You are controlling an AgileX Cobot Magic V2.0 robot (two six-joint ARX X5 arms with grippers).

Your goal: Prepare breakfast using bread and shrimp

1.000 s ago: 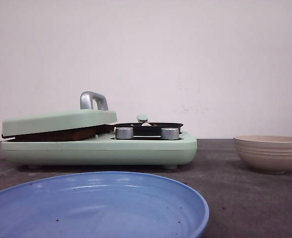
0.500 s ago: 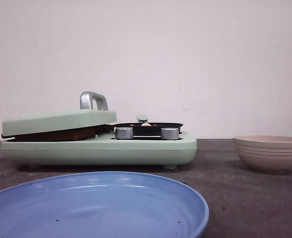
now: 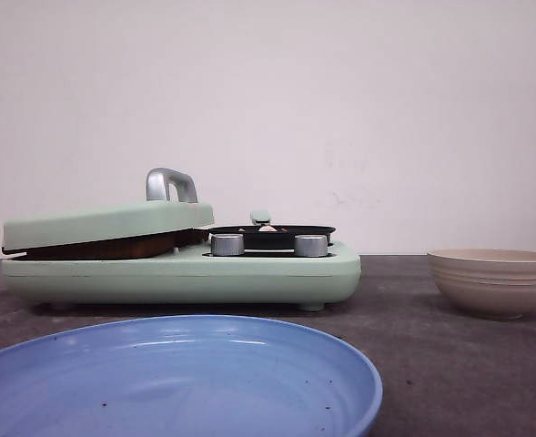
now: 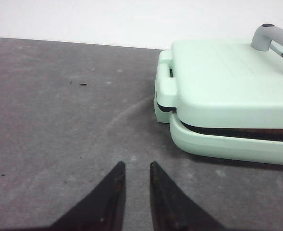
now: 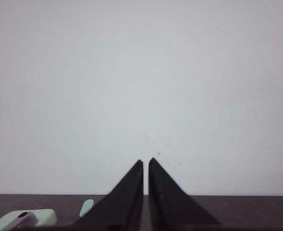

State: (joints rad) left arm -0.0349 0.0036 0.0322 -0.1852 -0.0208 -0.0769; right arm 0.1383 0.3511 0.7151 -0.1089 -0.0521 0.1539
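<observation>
Left end effector (image 4: 134, 168) slightly parted; right end effector (image 5: 145, 162) nearly closed.

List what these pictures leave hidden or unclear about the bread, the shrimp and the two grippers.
- Bread: front and left wrist views show only a brown strip under the press lid; slice count unreadable.
- Shrimp: front view, a pale speck above the black pan rim; too small to count.
- Beige bowl: the low front view hides its inside.
- Left gripper, right gripper: only fingertips visible, bodies cut off by the frame edge.
</observation>
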